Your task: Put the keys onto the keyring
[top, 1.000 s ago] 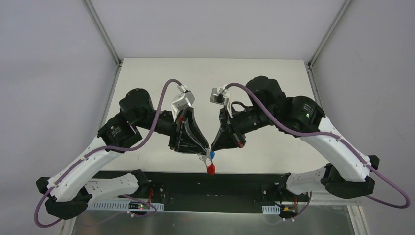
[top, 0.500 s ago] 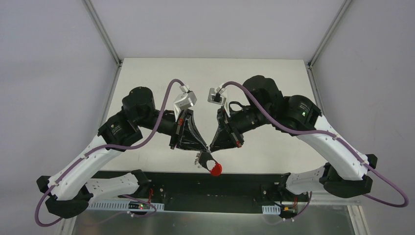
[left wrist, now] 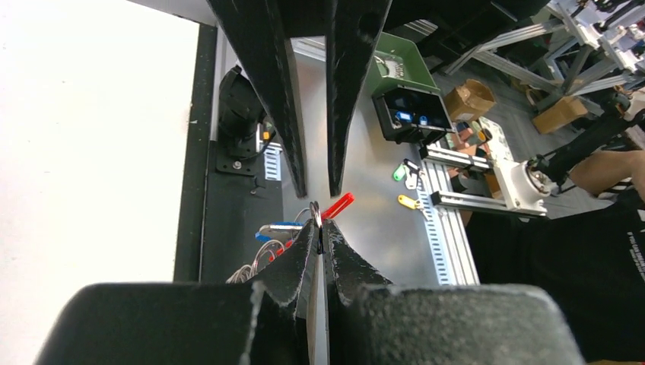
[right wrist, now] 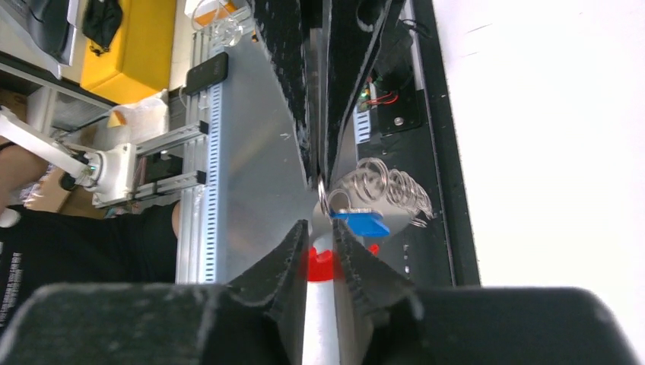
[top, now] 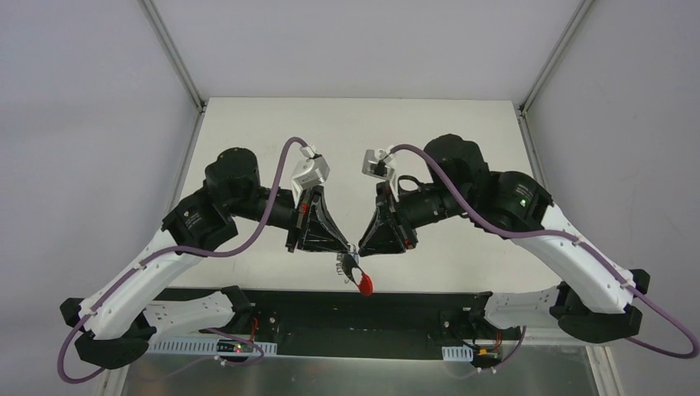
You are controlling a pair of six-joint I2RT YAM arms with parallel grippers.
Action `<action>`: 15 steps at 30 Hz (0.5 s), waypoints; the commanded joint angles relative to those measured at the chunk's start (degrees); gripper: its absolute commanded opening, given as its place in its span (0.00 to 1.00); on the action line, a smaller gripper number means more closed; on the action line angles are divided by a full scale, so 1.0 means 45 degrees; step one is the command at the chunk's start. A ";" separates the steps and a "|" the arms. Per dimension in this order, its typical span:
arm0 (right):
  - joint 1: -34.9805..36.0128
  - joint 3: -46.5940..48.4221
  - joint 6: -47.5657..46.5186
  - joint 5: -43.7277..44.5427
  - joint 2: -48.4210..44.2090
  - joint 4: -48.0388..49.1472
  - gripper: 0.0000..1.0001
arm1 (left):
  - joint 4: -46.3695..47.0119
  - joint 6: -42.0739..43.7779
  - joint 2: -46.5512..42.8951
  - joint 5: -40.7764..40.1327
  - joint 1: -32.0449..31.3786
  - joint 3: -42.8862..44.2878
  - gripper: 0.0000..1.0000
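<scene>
Silver wire rings (right wrist: 395,190) are hanging in a bunch just beside the tip of the left gripper (left wrist: 319,228). Those rings and the red strip (top: 364,285) are making up the keyring (right wrist: 370,179). The left gripper is squeezing tight shut and pinching one thin ring of the keyring at its very tip. The red strip is dangling just below the left gripper.

The key (right wrist: 356,220) is showing mostly as its blue tag (right wrist: 365,223). It is sitting just beside the left gripper's tip, right next to the pinched ring. The dark metal part is too tiny to make out.

The right gripper (right wrist: 319,228) is pointing at the left gripper, tip to tip. Its fingers are standing a little apart, and nothing is showing pinched between them. The red strip is peeking through the gap, but I cannot tell if it is touching them.

I am guessing the job is well along. The tag is hanging close against the ring, but I cannot tell if the key is going round the wire. Sliding it all the way on may be what is left.
</scene>
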 commanded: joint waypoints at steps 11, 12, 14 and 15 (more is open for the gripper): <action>0.0172 -0.2662 -0.1780 0.2597 -0.3262 0.4239 0.37 | 0.1959 0.1915 -0.1267 -0.0993 -0.0109 0.0180 0.00; 0.0278 -0.2731 -0.2008 0.2741 -0.3219 0.4340 0.38 | 0.2315 0.1885 -0.1378 -0.1128 -0.0112 0.0022 0.00; 0.0746 -0.3003 -0.2600 0.3307 -0.3209 0.4659 0.37 | 0.3293 0.1721 -0.1663 -0.1267 -0.0120 -0.0411 0.00; 0.1026 -0.3166 -0.2950 0.3750 -0.3230 0.4842 0.37 | 0.3883 0.1607 -0.1840 -0.1336 -0.0109 -0.0706 0.00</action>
